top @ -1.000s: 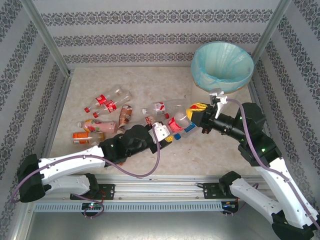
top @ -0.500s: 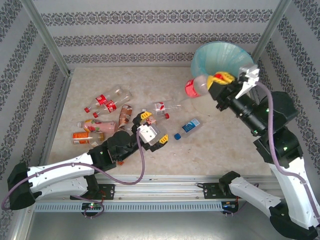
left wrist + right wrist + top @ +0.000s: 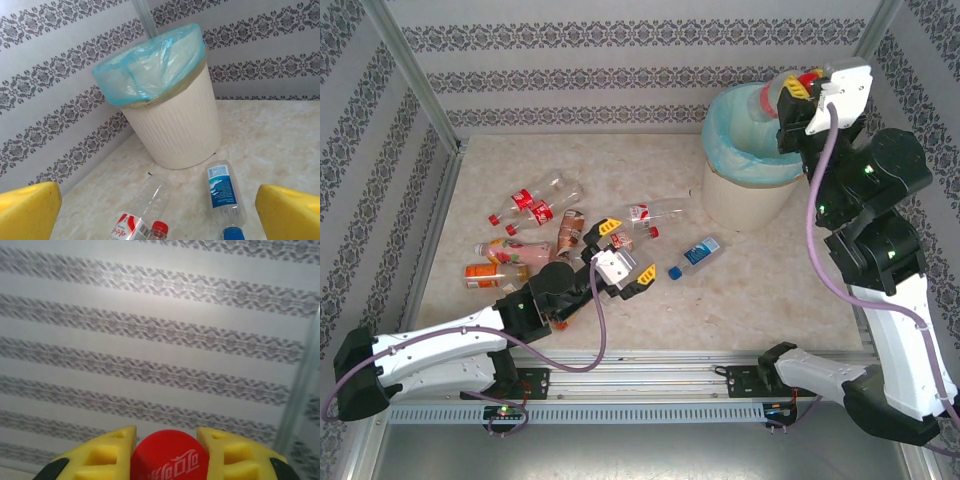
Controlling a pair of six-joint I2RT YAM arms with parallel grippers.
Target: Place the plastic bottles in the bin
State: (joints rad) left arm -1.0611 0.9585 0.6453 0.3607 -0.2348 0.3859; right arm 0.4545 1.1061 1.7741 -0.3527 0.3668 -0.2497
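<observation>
The right gripper (image 3: 798, 95), clamped on a red-labelled bottle (image 3: 767, 96), hangs above the turquoise-lined bin (image 3: 740, 200), while the left gripper (image 3: 629, 250) gapes wide and empty near a blue-capped bottle (image 3: 697, 254) lying on the table (image 3: 770, 300).

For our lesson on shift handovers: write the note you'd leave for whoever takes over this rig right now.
Left end effector: open, empty, well above the table, facing the blue-label bottle.
Right end effector: shut on a red-label bottle, raised by the bin rim.
Other bottles lie on the table, most in a cluster at the left.
Done: one bottle carried to the bin.
Left: drop it in, then bin the rest.
</observation>
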